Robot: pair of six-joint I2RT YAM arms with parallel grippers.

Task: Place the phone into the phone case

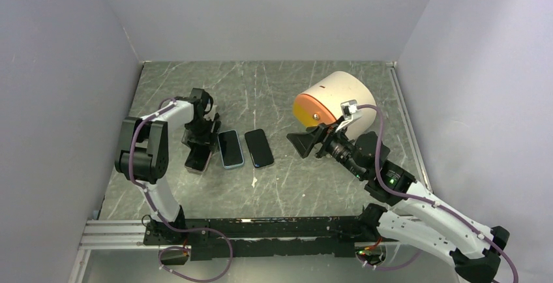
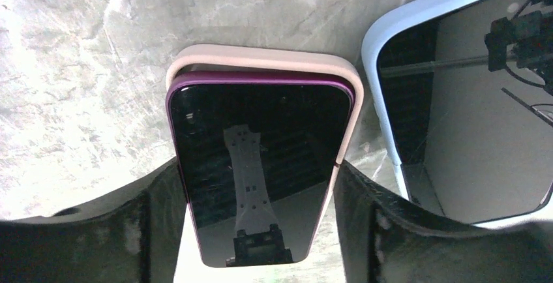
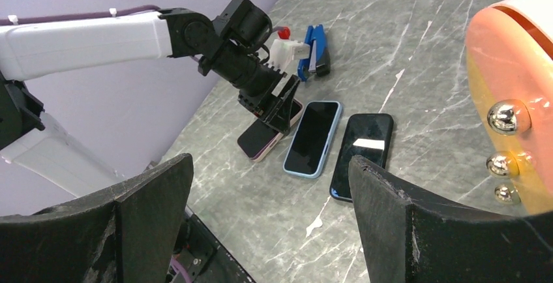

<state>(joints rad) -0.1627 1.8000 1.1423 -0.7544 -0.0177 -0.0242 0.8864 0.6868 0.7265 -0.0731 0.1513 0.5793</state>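
**Three phones in a row, left gripper astride the leftmost**

Top view: grey marble-pattern table [image 1: 293, 185] with three handsets side by side. Leftmost is the purple-edged phone with a dark glass screen [image 2: 261, 165]. Middle is a phone in a light-blue case [image 1: 230, 148]. Rightmost is a phone in a black case [image 1: 259, 147]. The left gripper [image 1: 199, 143] covers the far part of the purple phone from above.

Left wrist view adds the detail. The purple phone lies on top of the pale pink soft phone case [image 2: 261, 58]. The pink rim shows past the phone's far end and along one long side. The purple edge sits above that rim, not flush. The near end of the phone is just inside the frame.

Left gripper fingers [image 2: 150, 224] stand apart, one at each long edge of the phone. Contact looks likely.

Right gripper [image 1: 301, 145] is raised off the table, well apart from the phones. Its fingers are spread wide with nothing between them. It sits just in front of a cream-white drum with an orange end face [image 1: 336, 100].

The right wrist view best shows the chrome knobs [image 3: 508, 117] on that orange face. It also shows a small blue-and-black object [image 3: 317, 51] on the table beyond the left gripper, too small to identify.
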